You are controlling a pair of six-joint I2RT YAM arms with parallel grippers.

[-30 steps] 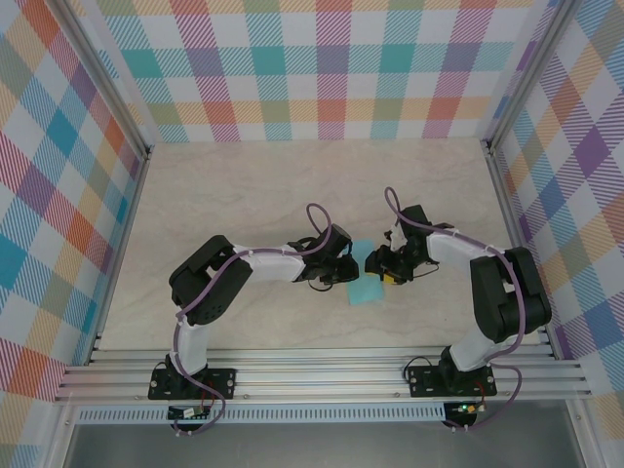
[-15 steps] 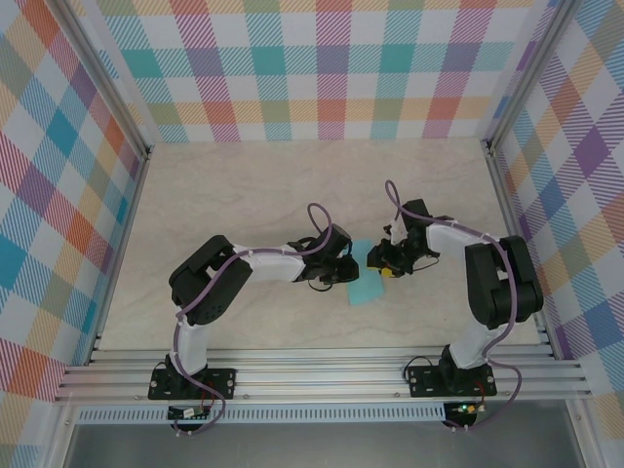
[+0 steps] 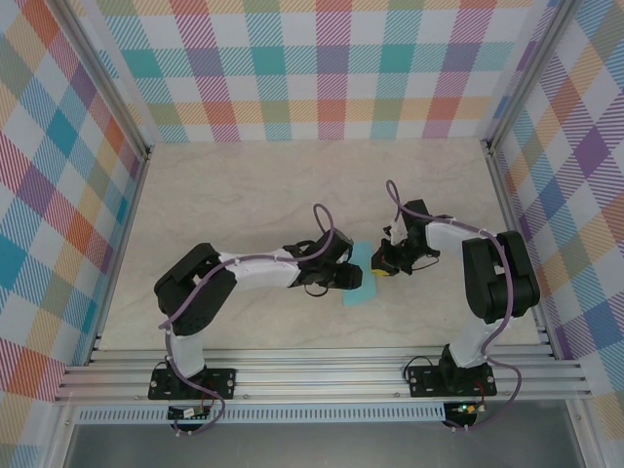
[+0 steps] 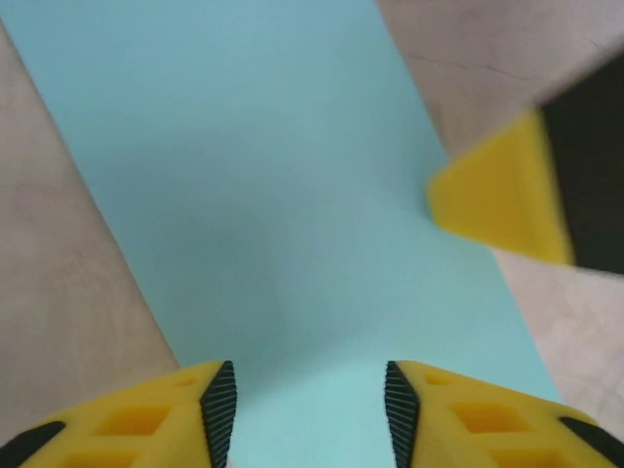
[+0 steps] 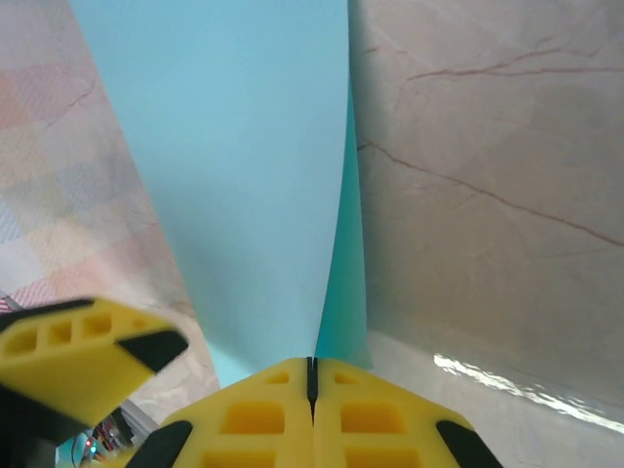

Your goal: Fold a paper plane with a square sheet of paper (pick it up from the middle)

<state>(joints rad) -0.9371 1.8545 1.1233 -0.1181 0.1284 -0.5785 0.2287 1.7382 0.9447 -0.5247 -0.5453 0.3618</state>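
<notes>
Right wrist view: I see the right gripper [image 5: 312,375] clamped on one edge of the square sheet of paper [image 5: 253,146], and the pinched flap stands up from the table [image 5: 487,146]. Beyond it, the left gripper [image 4: 310,409] hovers with jaws apart over the flat part. I judge the sheet light, limp and easily creased; grip thin edges gently.

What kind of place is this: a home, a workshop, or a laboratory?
Probably a laboratory robot cell: a left arm and a right arm bolted to an aluminium rail, checked panels walling in a marble-look table.
</notes>
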